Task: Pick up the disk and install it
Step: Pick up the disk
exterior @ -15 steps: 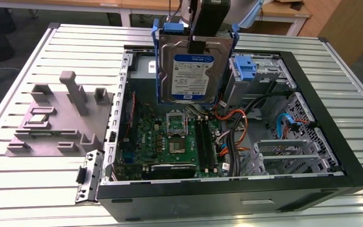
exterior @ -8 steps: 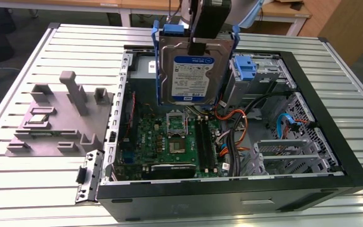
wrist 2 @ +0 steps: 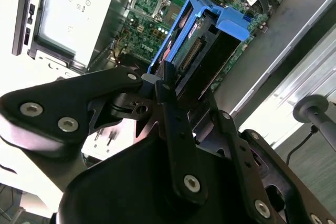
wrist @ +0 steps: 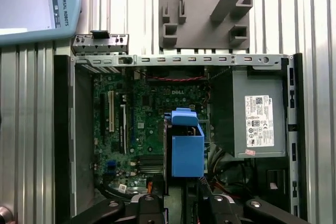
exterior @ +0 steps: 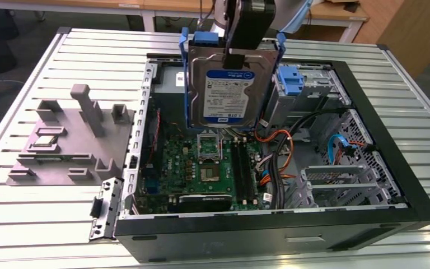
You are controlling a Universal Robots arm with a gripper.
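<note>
Black against the bright label, the gripper (exterior: 235, 56) hangs at the top middle of the exterior view, clamped on the disk (exterior: 226, 92) at its upper edge. The disk stands upright, label face toward the camera, blue carrier frame showing along both its sides. It is held in the air over the open computer case (exterior: 275, 230). In the picture its lower edge falls across the far end of the motherboard (exterior: 200, 165).

Room around it is uneven. To the exterior view's left, the case's metal rear wall runs down the frame just beside the disk's edge. To the exterior view's right, a blue bracket (exterior: 291, 78) sits in its bay close to the disk, and a tangle of cables (exterior: 279, 162) crosses the floor below. A drive cage (exterior: 342, 182) fills the case's lower right corner. The middle of the board lies open from above. Outside the case, a grey fixture (exterior: 65, 151) rests on the slatted table (exterior: 43, 224) at the left of the frame, well apart from the disk.

In the second wrist view the fingers (wrist 2: 169, 103) close on either side of the disk (wrist 2: 210, 22), which points away toward the board. In the first wrist view the disk (wrist: 187, 153) hangs edge-on between the motherboard and the power-supply box (wrist: 252, 85), touching neither.
</note>
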